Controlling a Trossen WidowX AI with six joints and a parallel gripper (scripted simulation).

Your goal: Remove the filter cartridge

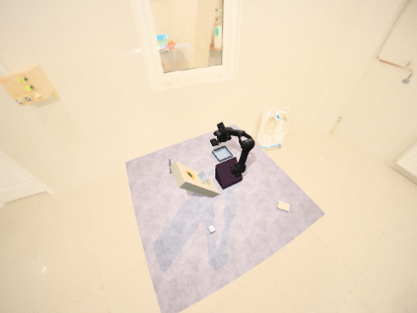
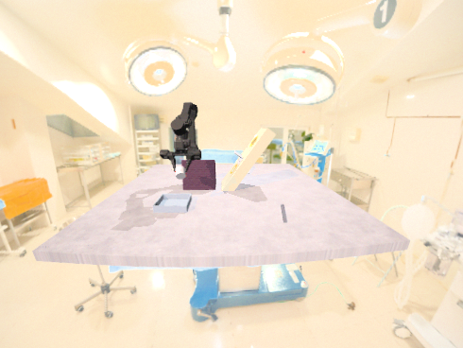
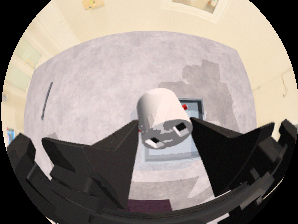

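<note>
The round white cartridge (image 2: 180,174) (image 3: 161,107) is out of the panel and in the air, its grey face with two slots turned toward the wrist camera. My gripper (image 1: 218,136) (image 2: 180,168) (image 3: 164,123) is shut on it, one finger on each side. The shallow grey-blue tray (image 1: 222,154) (image 2: 172,204) (image 3: 170,153) lies lower down, partly hidden behind the cartridge in the wrist view. A small red spot shows at the tray's far side there. The tilted cream panel (image 1: 180,171) (image 2: 250,161) has a dark opening ringed in yellow.
A dark purple block (image 1: 225,173) (image 2: 200,175) (image 3: 149,205) stands between tray and panel, by the arm's base. A pale flap (image 1: 203,177) sticks out from the panel. A thin grey bar (image 1: 170,166) (image 2: 283,213) (image 3: 47,101), a white cube (image 1: 212,229) and a beige box (image 1: 283,206) lie farther off.
</note>
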